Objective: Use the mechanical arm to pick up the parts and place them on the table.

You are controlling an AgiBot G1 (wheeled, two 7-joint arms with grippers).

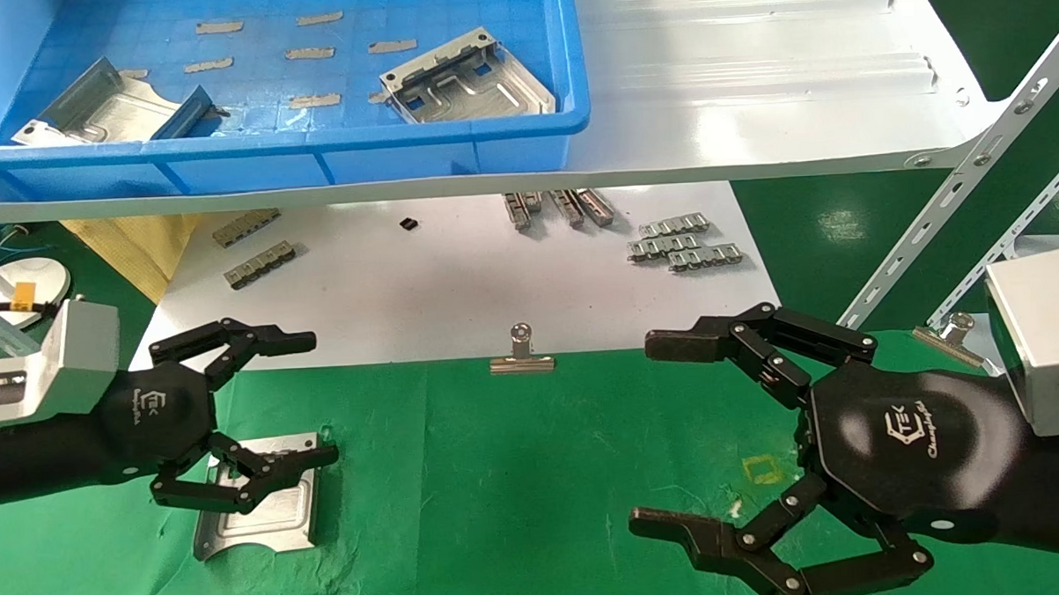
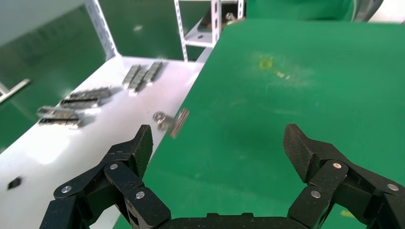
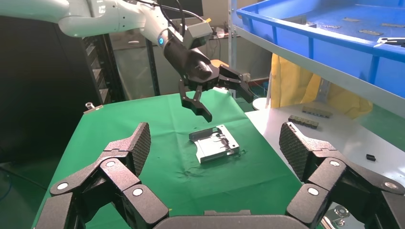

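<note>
One silvery part (image 1: 273,518) lies flat on the green table (image 1: 518,474) at the left, also shown in the right wrist view (image 3: 216,143). My left hand (image 1: 317,397) is open and empty, hovering well above that part without touching it; its lower fingers overlap the part's far edge in the head view. The right wrist view shows this hand (image 3: 200,78) raised clear of the part. My right hand (image 1: 649,434) is open and empty over the right side of the cloth. Two more parts (image 1: 465,80) (image 1: 100,110) lie in the blue bin (image 1: 454,150).
The bin stands on a glossy white shelf (image 1: 751,78) overhanging a white board (image 1: 459,291) with grey linked strips (image 1: 682,244). A binder clip (image 1: 521,351) grips the cloth's far edge. Slanted shelf struts (image 1: 957,194) stand at the right. A yellow mark (image 1: 763,470) is near my right hand.
</note>
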